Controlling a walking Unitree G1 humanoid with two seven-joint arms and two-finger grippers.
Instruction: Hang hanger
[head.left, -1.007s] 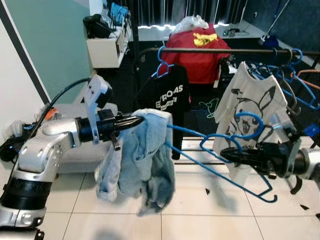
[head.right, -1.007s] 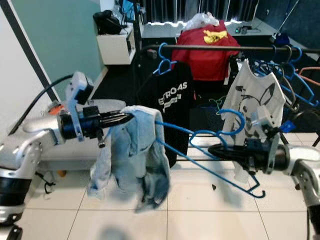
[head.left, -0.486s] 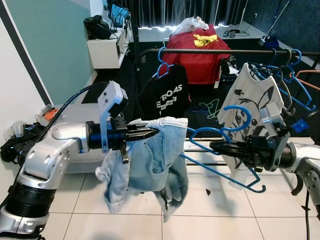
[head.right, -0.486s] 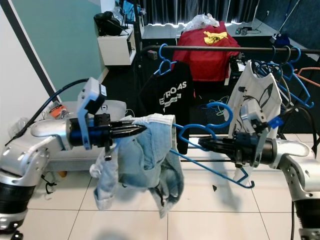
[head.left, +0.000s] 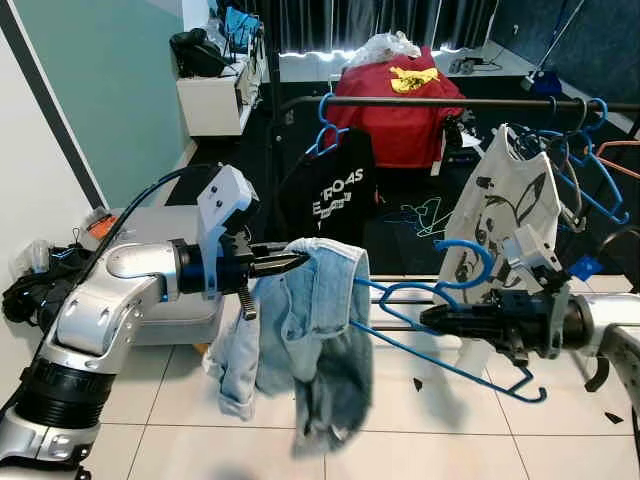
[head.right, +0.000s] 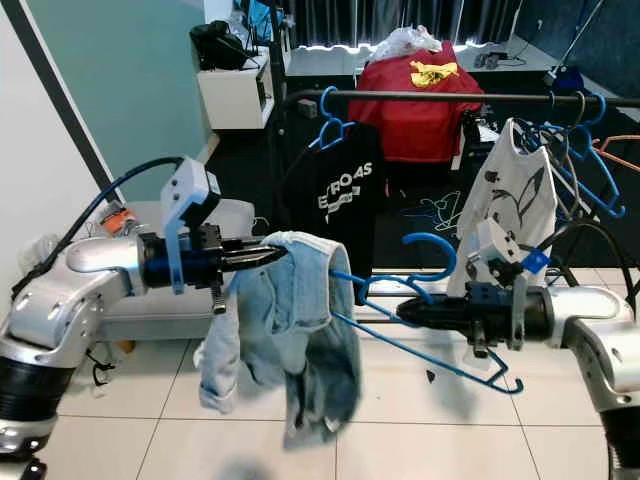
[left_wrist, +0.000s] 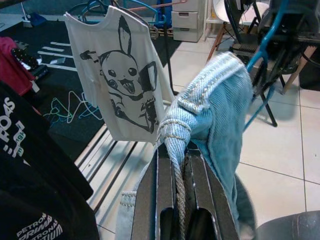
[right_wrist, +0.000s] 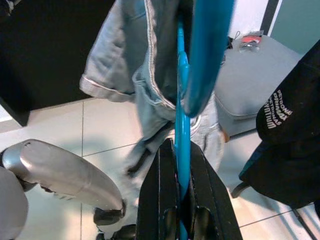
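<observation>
— What's different from a moment ago?

— The right gripper (head.right: 412, 312) has barely moved. The hanger sits about as high as it did half a second back, its hook (head.left: 468, 252) well below the rail, in front of the white shirt (head.left: 500, 200).

— Both still gripping?

— Yes. The right gripper's fingers are clamped on the hanger's neck; from the wrist you see the blue bar running between them. The left gripper (head.left: 290, 262) is pinched on the jeans' waistband, cloth wedged between its fingers (left_wrist: 160, 190).

— And the jeans?

— Draped over the hanger's left arm, hanging below the rail and nearer the robot than the black shirt (head.left: 335, 185). They swung out earlier and are still swinging.

— So how far along?

— Not hung. I'd say the lift toward the rail is still to come; the hook must rise to the bare stretch of rail between the black and white shirts.
</observation>
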